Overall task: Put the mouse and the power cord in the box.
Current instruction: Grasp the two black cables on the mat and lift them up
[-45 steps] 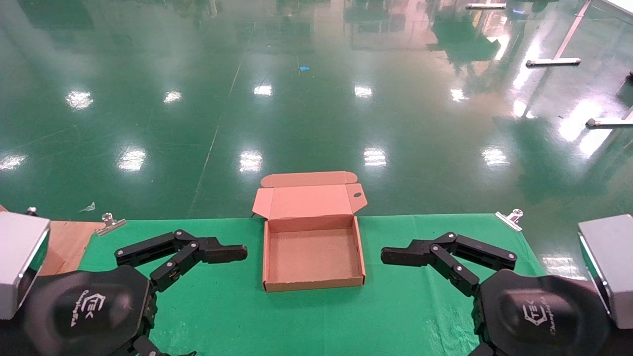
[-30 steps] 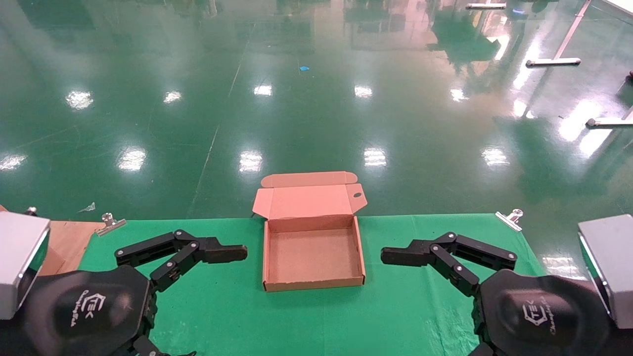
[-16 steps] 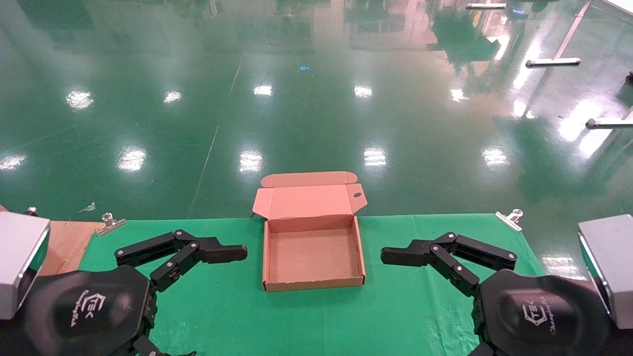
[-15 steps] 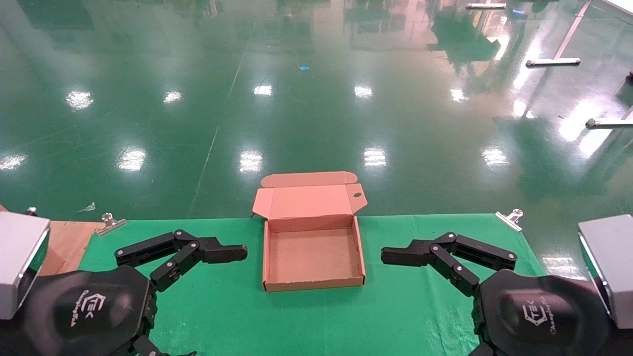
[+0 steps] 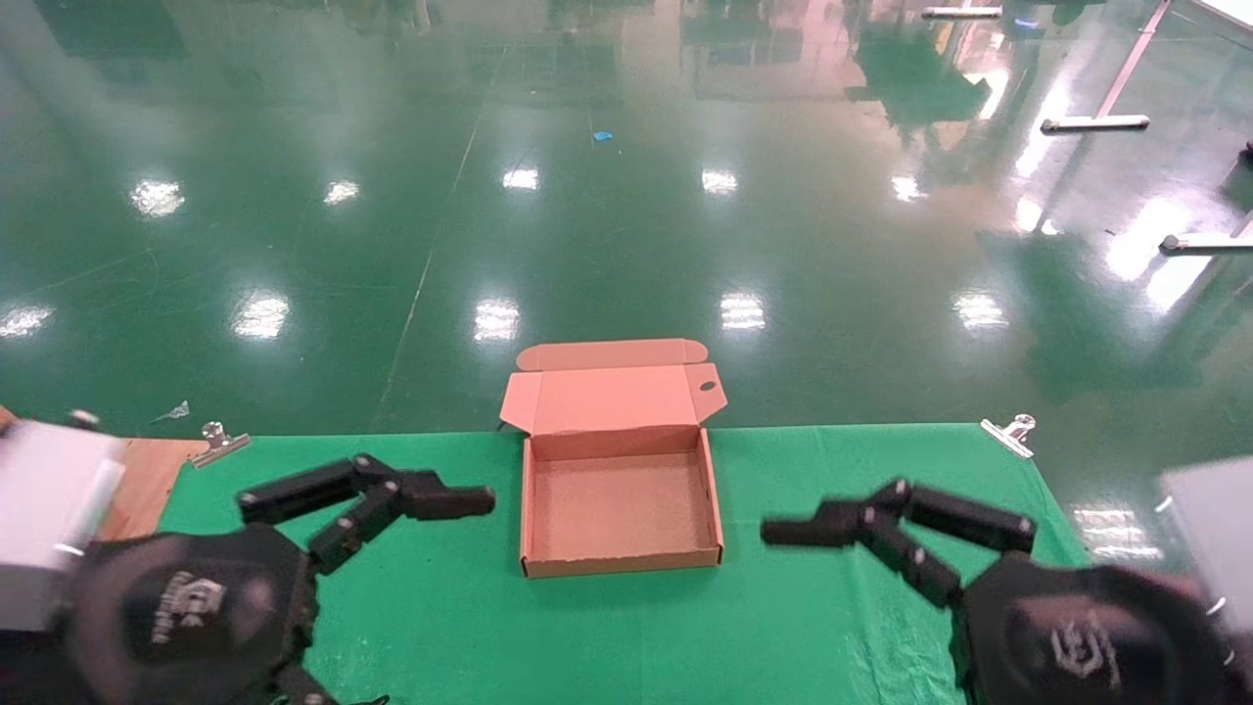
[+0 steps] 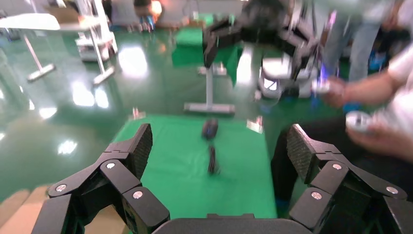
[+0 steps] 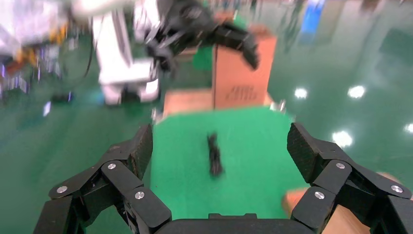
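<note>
The brown cardboard box [image 5: 525, 509] sits open and empty at the far middle of the green table, its lid flap [image 5: 612, 397] leaning back. The head view shows just a tip of the power cord at the bottom edge, and not the mouse. In the left wrist view the black mouse [image 6: 210, 129] lies on the cloth, with its own bundled cable just on the near side of it. A blurred black cord bundle [image 7: 214, 156] shows in the right wrist view. My left gripper [image 6: 219, 146] hangs open left of the box. My right gripper [image 7: 219, 146] hangs open right of it. Both hold nothing.
Green cloth [image 5: 783, 470] covers the table, held by metal clips [image 5: 217, 441] [image 5: 1013, 431] at the far corners. Bare wood [image 5: 137, 480] shows at the far left. A seated person [image 6: 380, 112] with controllers and another robot [image 7: 126, 53] are beyond the table ends.
Both arms have started to move and look blurred. The left gripper has dropped slightly; the right gripper has dropped a little toward me. The box has not moved.
</note>
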